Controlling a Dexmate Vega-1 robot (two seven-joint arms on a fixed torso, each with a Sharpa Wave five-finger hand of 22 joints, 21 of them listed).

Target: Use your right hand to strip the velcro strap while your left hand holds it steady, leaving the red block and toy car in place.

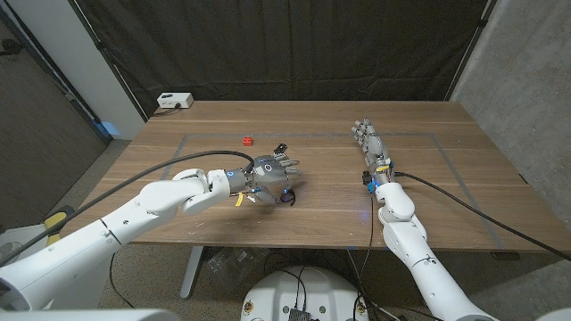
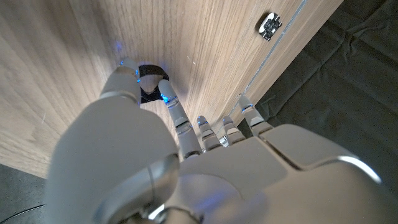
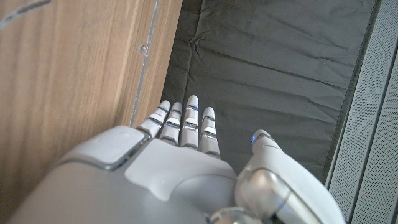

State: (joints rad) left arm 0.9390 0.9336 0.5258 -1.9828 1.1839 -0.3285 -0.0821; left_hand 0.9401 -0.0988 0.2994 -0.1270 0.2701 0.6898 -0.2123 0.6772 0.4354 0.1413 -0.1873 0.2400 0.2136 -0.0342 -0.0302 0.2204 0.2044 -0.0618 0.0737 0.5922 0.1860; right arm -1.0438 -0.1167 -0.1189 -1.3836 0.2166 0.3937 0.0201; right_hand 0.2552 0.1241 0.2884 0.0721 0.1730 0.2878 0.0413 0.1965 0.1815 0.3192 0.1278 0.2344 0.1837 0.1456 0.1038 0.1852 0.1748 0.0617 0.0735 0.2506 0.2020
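Down under left hand (image 1: 268, 172) — velcro strap (image 2: 148, 83), heading unclear

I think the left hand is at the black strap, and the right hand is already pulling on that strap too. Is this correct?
Not quite. The left hand is at the black strap, but in the head view the right hand rests far from it, fingers straight, holding nothing.

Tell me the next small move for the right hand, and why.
Probably bring the right hand across the table toward the left hand. The left hand already pinches the black velcro strap against the wood, while the right hand holds nothing, fingers straight and well away from the strap. Keep clear of the red block.
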